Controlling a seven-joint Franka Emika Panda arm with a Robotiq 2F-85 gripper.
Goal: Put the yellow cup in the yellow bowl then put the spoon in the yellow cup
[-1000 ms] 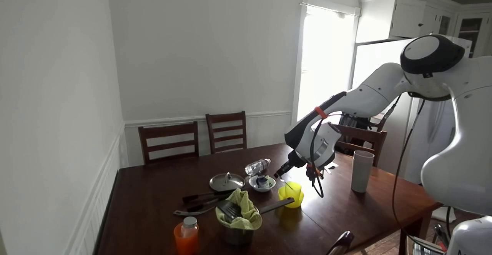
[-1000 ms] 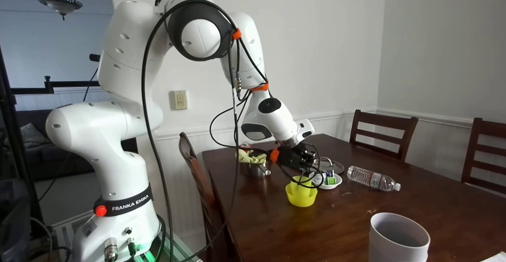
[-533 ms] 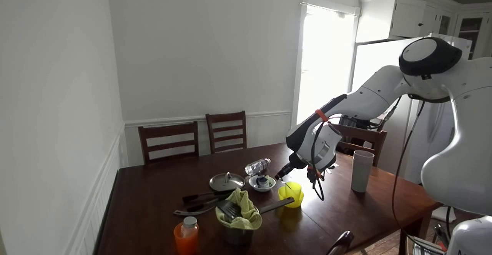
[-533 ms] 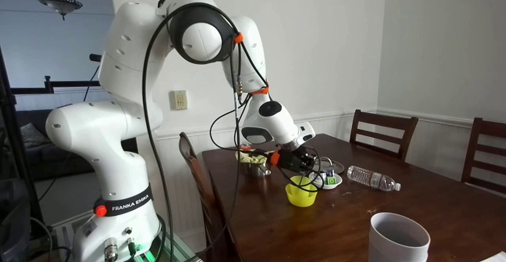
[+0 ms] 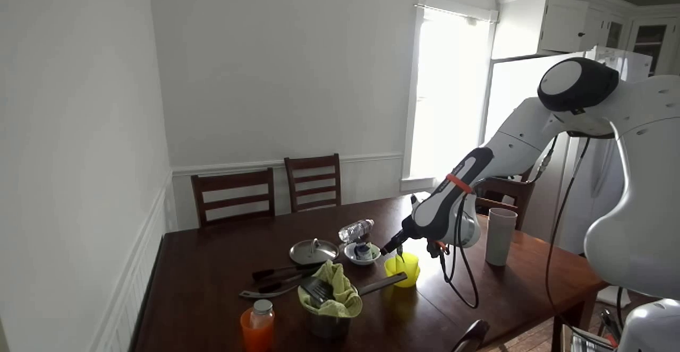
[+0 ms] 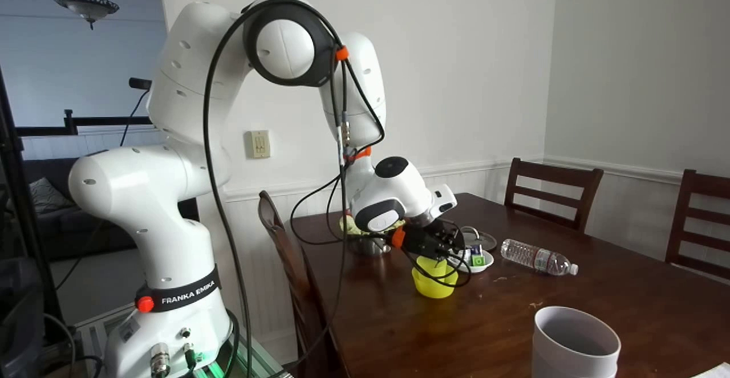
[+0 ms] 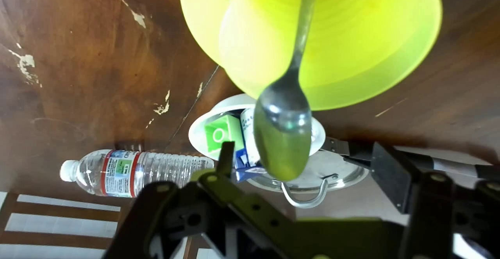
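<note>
The yellow cup (image 5: 409, 261) (image 6: 425, 266) stands inside the yellow bowl (image 5: 407, 281) (image 6: 433, 289), which rests on the table; from above, the cup (image 7: 359, 44) fills most of the bowl (image 7: 201, 16). A metal spoon (image 7: 283, 134) leans with its handle down in the cup and its rounded end sticking up past the rim, also visible as a small dark spoon (image 5: 400, 251) in an exterior view. My gripper (image 7: 301, 145) is open over the cup, its fingers (image 7: 392, 179) well apart on either side of the spoon, touching nothing I can see.
Beyond the cup lie a white bowl (image 7: 198, 134) of small packages, a metal lid (image 5: 308, 255) and a plastic bottle (image 6: 536, 257). A pot (image 5: 328, 326) holding a green cloth has its handle (image 5: 382, 284) reaching toward the yellow bowl. A grey tumbler (image 5: 500, 238) stands farther off.
The jaws have opened and let go of the spoon, which now stands more upright in the cup. The arm has dipped and its wrist tilted. Cup and bowl have stayed in place.
</note>
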